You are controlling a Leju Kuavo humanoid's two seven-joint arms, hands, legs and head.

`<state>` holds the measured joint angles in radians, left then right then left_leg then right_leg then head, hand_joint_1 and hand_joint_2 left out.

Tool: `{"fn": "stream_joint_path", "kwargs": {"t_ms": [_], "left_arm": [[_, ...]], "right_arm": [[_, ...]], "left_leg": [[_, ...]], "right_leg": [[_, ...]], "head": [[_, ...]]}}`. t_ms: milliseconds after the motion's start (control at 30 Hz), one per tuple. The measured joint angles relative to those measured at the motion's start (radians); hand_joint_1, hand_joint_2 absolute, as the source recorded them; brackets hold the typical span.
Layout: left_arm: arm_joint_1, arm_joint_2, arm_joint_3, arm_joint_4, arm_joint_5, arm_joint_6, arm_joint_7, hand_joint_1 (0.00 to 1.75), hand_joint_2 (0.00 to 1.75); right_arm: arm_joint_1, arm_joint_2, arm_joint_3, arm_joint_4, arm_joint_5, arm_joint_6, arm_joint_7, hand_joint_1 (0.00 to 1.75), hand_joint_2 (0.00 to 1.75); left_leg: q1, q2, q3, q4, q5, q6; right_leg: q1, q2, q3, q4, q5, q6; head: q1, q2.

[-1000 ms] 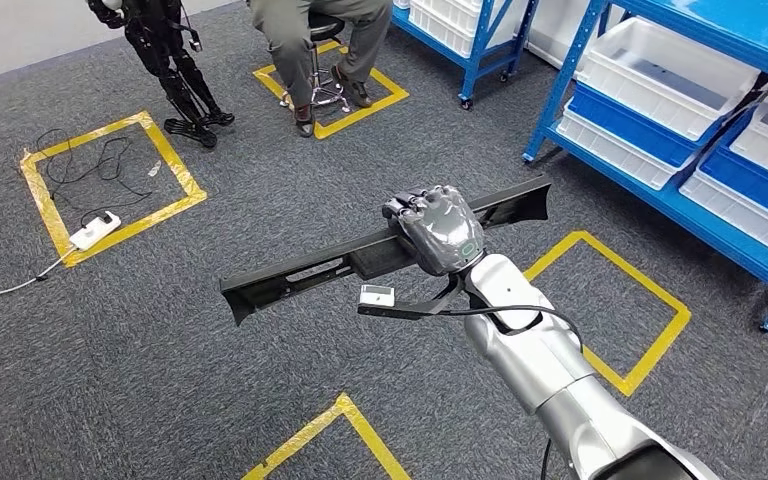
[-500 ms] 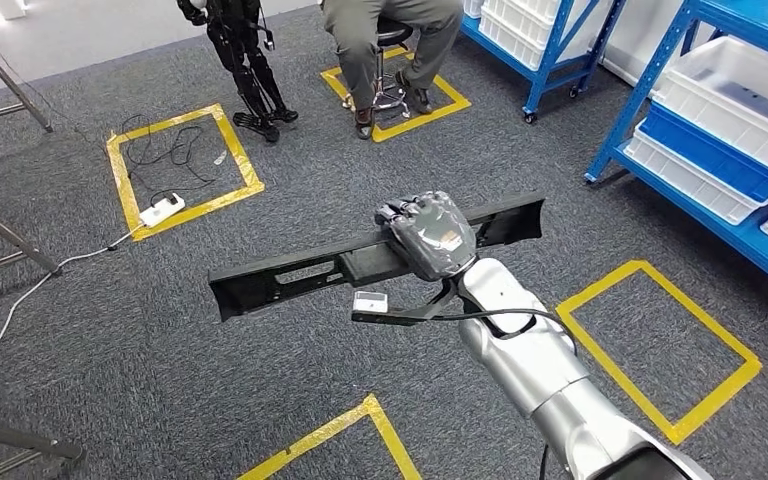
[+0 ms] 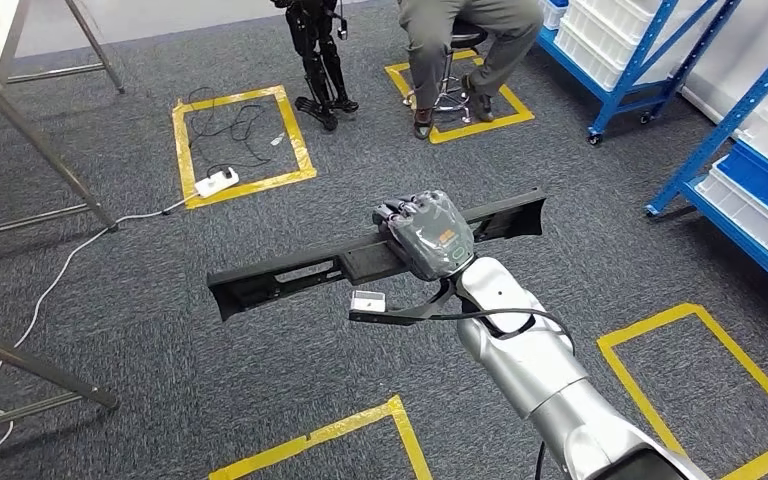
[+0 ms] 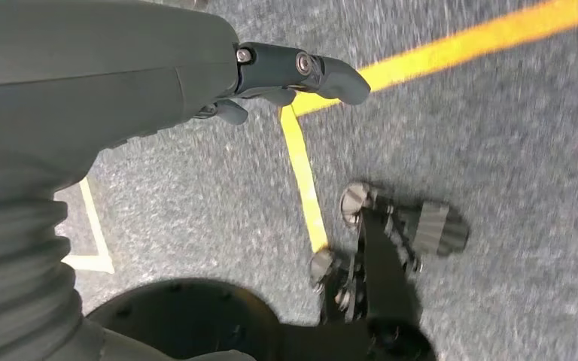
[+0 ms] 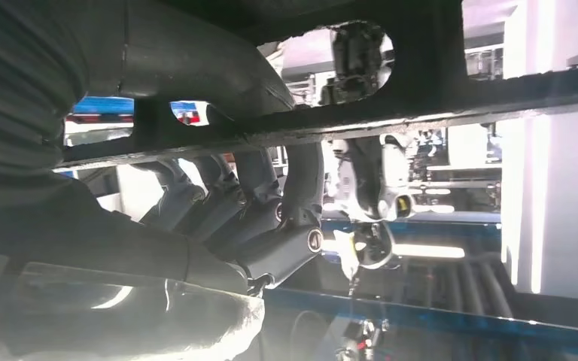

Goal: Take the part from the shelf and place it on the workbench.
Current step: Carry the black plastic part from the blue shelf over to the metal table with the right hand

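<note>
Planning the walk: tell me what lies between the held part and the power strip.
Head view: bare grey carpet between part and power strip, save yellow tape.

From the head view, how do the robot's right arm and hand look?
The right arm is made of smooth, rounded silver shells. The right hand is dark grey with a glossy back that bears a small orange marking. A black cable loops over the wrist, beside a small white block on a black bracket.

Open grey carpet (image 3: 260, 390) ahead; steel table legs (image 3: 40, 160) at left, blue metal shelving (image 3: 730, 150) at right.
</note>
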<state>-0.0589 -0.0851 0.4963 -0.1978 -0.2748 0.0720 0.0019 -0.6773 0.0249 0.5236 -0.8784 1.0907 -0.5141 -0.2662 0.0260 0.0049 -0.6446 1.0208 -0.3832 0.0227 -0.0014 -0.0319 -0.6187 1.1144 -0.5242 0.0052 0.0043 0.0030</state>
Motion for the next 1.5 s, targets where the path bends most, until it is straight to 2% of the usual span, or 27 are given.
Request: {"fn": "stream_joint_path", "kwargs": {"t_ms": [67,100,133,167,233,267,300,367,433,467,533,600,633,700,800,833,900,967,1067,1133,1167,1233,1267,1333,1400,1467,1500], "left_arm": [[-0.002,0.0,0.0,0.0,-0.001,0.001,-0.001,0.0,1.75],[-0.002,0.0,0.0,0.0,-0.001,0.002,-0.001,0.0,1.75],[-0.001,0.0,0.0,0.0,-0.001,0.003,-0.001,0.0,1.75],[-0.001,0.0,0.0,0.0,-0.002,0.003,-0.001,0.0,1.75],[-0.001,0.0,0.0,0.0,-0.003,0.004,-0.001,0.0,1.75],[-0.001,0.0,0.0,0.0,-0.003,0.004,-0.001,0.0,1.75],[-0.001,0.0,0.0,0.0,-0.005,0.004,-0.001,0.0,1.75],[0.003,0.0,0.0,0.0,-0.007,0.004,-0.002,0.0,1.75],[0.007,0.001,0.001,0.0,-0.01,0.006,-0.003,0.0,1.75],[0.007,0.001,0.001,0.0,-0.01,0.007,-0.004,0.0,1.75],[0.005,0.001,0.001,0.0,-0.013,0.009,-0.005,0.0,1.75],[0.004,0.001,0.001,0.0,-0.015,0.01,-0.006,0.0,1.75],[0.004,0.002,0.001,0.0,-0.014,0.012,-0.006,0.0,1.75],[0.004,0.003,0.004,0.0,-0.01,0.017,-0.006,0.0,1.75],[0.001,0.006,0.013,0.0,-0.008,0.022,-0.007,0.0,1.75],[0.0,0.007,0.015,0.0,-0.008,0.024,-0.008,0.0,1.75],[0.0,0.006,0.019,0.0,-0.007,0.031,-0.01,0.0,1.75],[-0.002,0.006,0.021,0.0,-0.012,0.036,-0.017,0.0,1.75],[-0.013,0.001,0.022,0.0,-0.026,0.042,-0.028,0.0,1.75],[-0.019,-0.005,0.021,0.0,-0.035,0.046,-0.028,0.0,1.75],[-0.021,-0.008,0.021,0.0,-0.039,0.049,-0.028,0.0,1.75],[-0.026,-0.013,0.021,0.0,-0.045,0.053,-0.027,0.0,1.75],[-0.028,-0.015,0.021,0.0,-0.047,0.055,-0.027,0.0,1.75],[-0.032,-0.015,0.021,-0.001,-0.05,0.06,-0.023,0.0,1.75],[-0.03,-0.015,0.021,-0.001,-0.05,0.066,-0.019,0.0,1.75],[-0.025,-0.014,0.021,0.0,-0.052,0.07,-0.017,0.0,1.75],[-0.023,-0.012,0.021,0.0,-0.054,0.069,-0.017,0.0,1.75]], "right_arm": [[0.003,-0.005,0.0,0.001,0.0,0.001,-0.001,1.75,1.75],[0.005,-0.007,0.0,0.002,0.0,0.002,-0.001,1.75,1.75],[0.006,-0.008,0.0,0.003,0.0,0.002,-0.002,1.75,1.75],[0.006,-0.008,0.0,0.003,0.001,0.003,-0.003,1.75,1.75],[0.004,-0.007,0.0,0.004,0.001,0.004,-0.004,1.75,1.75],[0.003,-0.006,0.0,0.004,0.002,0.004,-0.005,1.75,1.75],[0.003,-0.004,0.0,0.004,0.002,0.004,-0.005,1.75,1.75],[0.001,0.001,0.001,0.004,0.004,0.004,-0.005,1.75,1.75],[-0.003,0.007,0.001,0.004,0.005,0.004,-0.005,1.75,1.75],[-0.006,0.01,0.001,0.004,0.005,0.004,-0.005,1.75,1.75],[-0.009,0.011,0.001,0.004,0.005,0.004,-0.005,1.75,1.75],[-0.009,0.009,0.001,0.004,0.004,0.005,-0.005,1.75,1.75],[-0.008,0.009,0.001,0.004,0.003,0.005,-0.005,1.75,1.75],[-0.008,0.009,0.0,0.003,-0.001,0.005,-0.007,1.75,1.75],[-0.005,0.006,0.0,0.0,-0.011,0.002,-0.013,1.75,1.75],[0.0,0.005,0.0,-0.002,-0.013,0.001,-0.016,1.75,1.75],[0.009,0.001,0.0,-0.008,-0.014,0.0,-0.021,1.75,1.75],[0.014,-0.006,-0.001,-0.015,-0.013,-0.003,-0.021,1.75,1.75],[0.025,-0.023,-0.003,-0.018,-0.005,-0.008,-0.011,1.75,1.75],[0.039,-0.034,-0.003,-0.019,0.007,-0.009,0.002,1.75,1.75],[0.045,-0.037,-0.003,-0.021,0.015,-0.009,0.009,1.75,1.75],[0.056,-0.043,-0.004,-0.033,0.029,-0.009,0.024,1.75,1.75],[0.06,-0.046,-0.006,-0.041,0.034,-0.008,0.029,1.75,1.75],[0.068,-0.052,-0.008,-0.055,0.041,-0.006,0.034,1.75,1.75],[0.075,-0.055,-0.009,-0.066,0.045,-0.005,0.036,1.75,1.75],[0.078,-0.057,-0.01,-0.075,0.046,-0.005,0.036,1.75,1.75],[0.08,-0.058,-0.01,-0.079,0.046,-0.005,0.036,1.75,1.75]], "left_leg": [[0.0,-0.021,-0.004,-0.001,0.003,0.004],[0.0,-0.032,-0.006,-0.001,0.004,0.004],[0.001,-0.044,-0.007,-0.001,0.006,0.002],[0.002,-0.054,-0.008,-0.001,0.007,0.0],[0.003,-0.075,-0.011,0.001,0.011,-0.009],[0.002,-0.084,-0.012,0.002,0.013,-0.016],[0.002,-0.091,-0.015,0.002,0.014,-0.023],[0.004,-0.102,-0.019,-0.003,0.02,-0.039],[0.01,-0.084,-0.027,0.01,0.013,-0.048],[0.01,-0.063,-0.041,0.039,-0.007,-0.049],[0.01,-0.024,-0.092,0.157,-0.074,-0.05],[0.01,-0.015,-0.142,0.273,-0.123,-0.051],[0.01,-0.013,-0.142,0.284,-0.121,-0.05],[0.006,-0.004,-0.088,0.197,-0.077,-0.039],[-0.013,0.042,0.0,0.041,-0.033,-0.012],[-0.019,0.047,0.005,0.029,-0.033,-0.006],[-0.019,0.031,0.007,0.018,-0.025,0.002],[-0.013,0.016,0.014,-0.001,-0.013,0.012],[-0.009,-0.01,0.015,-0.012,-0.002,0.02],[-0.008,-0.031,0.012,-0.012,0.0,0.016],[-0.006,-0.041,0.011,-0.011,0.001,0.014],[-0.002,-0.058,0.01,-0.01,0.002,0.003],[-0.001,-0.066,0.009,-0.008,0.003,-0.005],[0.0,-0.077,0.004,-0.007,0.004,-0.022],[0.006,-0.081,0.001,-0.009,0.008,-0.035],[0.012,-0.061,-0.01,0.012,-0.006,-0.043],[0.013,-0.045,-0.026,0.049,-0.029,-0.044]], "right_leg": [[-0.005,0.023,-0.068,0.137,-0.049,-0.002],[-0.008,0.026,-0.09,0.178,-0.059,0.002],[-0.01,0.028,-0.092,0.179,-0.053,0.01],[-0.014,0.03,-0.074,0.141,-0.033,0.021],[-0.023,0.05,-0.004,-0.002,0.02,0.039],[-0.025,0.06,0.024,-0.058,0.039,0.039],[-0.025,0.068,0.04,-0.09,0.049,0.035],[-0.019,0.062,0.045,-0.1,0.059,0.016],[-0.021,0.05,0.046,-0.102,0.066,-0.002],[-0.023,0.044,0.047,-0.104,0.069,-0.012],[-0.015,0.028,0.047,-0.104,0.07,-0.027],[-0.003,0.01,0.046,-0.104,0.069,-0.034],[0.001,0.002,0.046,-0.104,0.068,-0.036],[0.009,-0.013,0.047,-0.104,0.067,-0.038],[0.018,-0.033,0.047,-0.104,0.064,-0.036],[0.019,-0.04,0.047,-0.104,0.064,-0.033],[0.02,-0.049,0.044,-0.103,0.061,-0.024],[0.017,-0.025,0.028,-0.074,0.042,-0.018],[0.004,0.023,-0.053,0.096,-0.029,-0.019],[-0.006,0.028,-0.092,0.175,-0.049,-0.008],[-0.012,0.028,-0.084,0.159,-0.038,0.003],[-0.029,0.037,-0.021,0.026,0.015,0.03],[-0.032,0.044,0.013,-0.04,0.039,0.038],[-0.031,0.053,0.043,-0.104,0.061,0.034],[-0.023,0.047,0.042,-0.103,0.067,0.015],[-0.022,0.041,0.043,-0.104,0.073,-0.001],[-0.022,0.037,0.043,-0.106,0.074,-0.009]], "head": [[0.001,0.0],[0.001,0.0],[0.0,0.0],[0.001,0.0],[0.001,0.0],[0.0,0.0],[0.0,0.0],[-0.001,0.0],[-0.003,0.0],[-0.004,0.0],[-0.006,0.0],[-0.006,0.0],[-0.006,0.0],[-0.006,0.0],[-0.006,0.0],[-0.006,0.0],[-0.008,0.0],[-0.007,0.0],[-0.006,0.0],[-0.005,0.0],[-0.005,0.0],[-0.005,0.0],[-0.004,0.0],[-0.004,0.0],[-0.005,0.0],[-0.006,0.0],[-0.007,0.0]]}}
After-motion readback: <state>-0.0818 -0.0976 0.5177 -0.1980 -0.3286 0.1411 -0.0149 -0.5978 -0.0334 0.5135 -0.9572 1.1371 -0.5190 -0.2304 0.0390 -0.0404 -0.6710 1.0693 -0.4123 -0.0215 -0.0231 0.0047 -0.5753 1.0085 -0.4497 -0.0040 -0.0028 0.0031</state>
